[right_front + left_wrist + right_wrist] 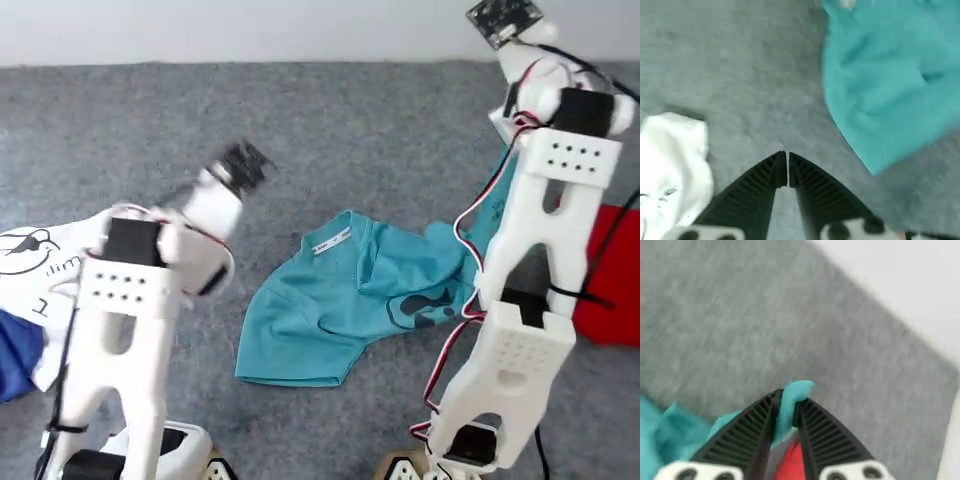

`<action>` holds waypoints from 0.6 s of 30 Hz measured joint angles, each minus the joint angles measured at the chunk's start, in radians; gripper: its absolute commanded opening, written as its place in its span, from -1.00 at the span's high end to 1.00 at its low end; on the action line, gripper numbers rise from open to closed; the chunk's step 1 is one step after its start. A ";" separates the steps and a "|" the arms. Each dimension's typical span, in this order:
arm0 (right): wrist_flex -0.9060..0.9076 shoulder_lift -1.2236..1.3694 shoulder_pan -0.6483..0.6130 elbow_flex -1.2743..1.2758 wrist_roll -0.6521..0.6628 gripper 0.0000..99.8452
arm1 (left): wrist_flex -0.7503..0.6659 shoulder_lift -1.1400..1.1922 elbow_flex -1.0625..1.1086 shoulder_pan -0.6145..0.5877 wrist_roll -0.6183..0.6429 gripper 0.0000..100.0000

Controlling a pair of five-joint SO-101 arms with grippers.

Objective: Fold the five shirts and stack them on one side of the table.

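The right arm hides part of the teal shirt (340, 300), which lies crumpled mid-table with 1 edge drawn up into the right gripper (787, 400), whose jaws are pinched on that fold. A red shirt (612, 275) is cut off at the right, and a white shirt (40, 262) and a blue shirt (14, 355) at the left. The left gripper (787, 157) hangs between white and teal, jaws nearly touching, holding nothing. Grey felt-like table cover (330, 130), pale wall (250, 25) behind.

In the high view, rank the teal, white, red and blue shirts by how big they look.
1. teal shirt, clearly largest.
2. white shirt and red shirt: similar visible patches, both cut by the frame edge, so unranked.
3. blue shirt, smallest visible patch, also cut off.
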 measured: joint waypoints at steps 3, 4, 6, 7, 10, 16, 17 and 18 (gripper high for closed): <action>-0.083 0.031 -0.018 0.000 0.000 0.93 | 0.000 0.000 0.133 0.061 -0.069 0.91; -0.086 0.034 -0.023 0.000 0.000 0.85 | 0.000 0.000 0.172 0.080 -0.092 0.86; -0.061 0.034 -0.035 0.000 -0.002 0.67 | 0.000 0.000 0.232 0.110 -0.123 0.76; -0.029 0.034 -0.041 0.000 -0.005 0.60 | 0.000 0.000 0.255 0.121 -0.130 0.73; 0.103 0.034 -0.051 0.000 -0.031 0.54 | -0.002 0.000 0.308 0.144 -0.135 0.68; 0.307 0.032 -0.046 0.000 -0.044 0.54 | -0.066 0.000 0.397 0.153 -0.140 0.68; 0.316 0.032 -0.046 0.002 -0.044 0.54 | -0.081 0.000 0.414 0.153 -0.140 0.68; 0.316 0.031 -0.035 0.002 -0.044 0.54 | -0.097 0.000 0.428 0.153 -0.140 0.68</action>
